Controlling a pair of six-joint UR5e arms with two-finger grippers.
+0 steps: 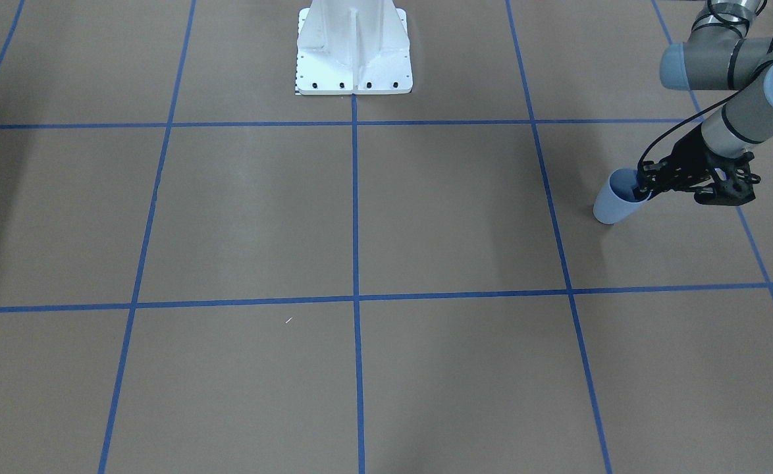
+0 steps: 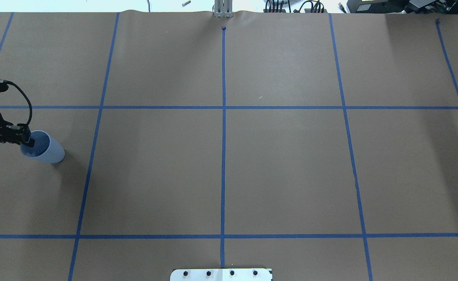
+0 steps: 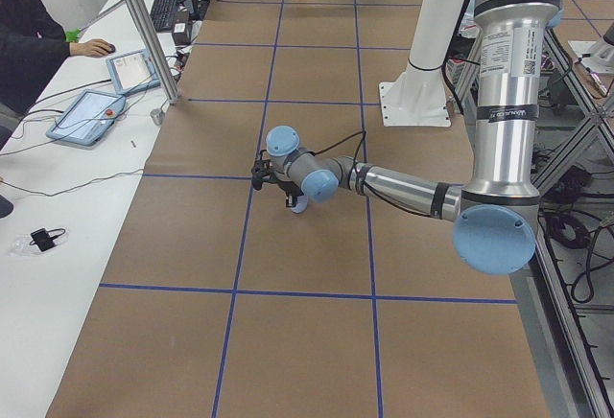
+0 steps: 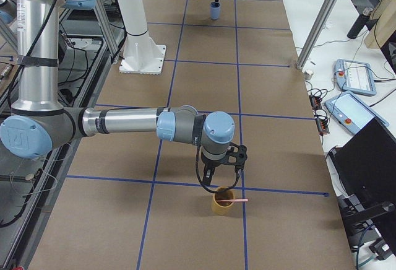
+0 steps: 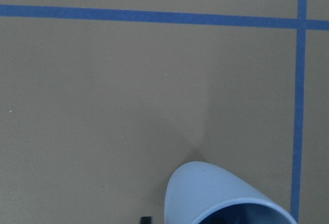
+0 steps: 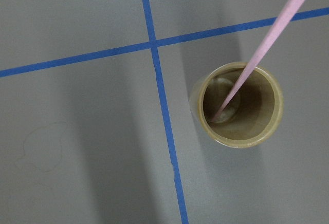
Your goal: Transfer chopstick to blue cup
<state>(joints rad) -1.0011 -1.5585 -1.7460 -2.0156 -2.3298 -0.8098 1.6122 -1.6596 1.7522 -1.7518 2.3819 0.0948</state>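
Note:
The pale blue cup (image 1: 613,201) stands at the robot's far left on the brown table; it also shows in the overhead view (image 2: 47,151) and at the bottom of the left wrist view (image 5: 218,193). My left gripper (image 1: 643,187) is at its rim, with one finger inside the cup (image 2: 29,141), and is still closing on the rim. One pale pink chopstick (image 6: 257,59) leans in a tan cup (image 6: 239,106) at the table's other end (image 4: 223,205). My right gripper (image 4: 219,180) hangs just above that tan cup. It is wide open.
The white robot base (image 1: 353,56) stands at the table's middle rear edge. Blue tape lines (image 2: 223,156) divide the brown table top into squares. Tablets (image 4: 354,77) and a metal post (image 4: 318,25) are on the white side bench. An operator (image 3: 29,34) sits there.

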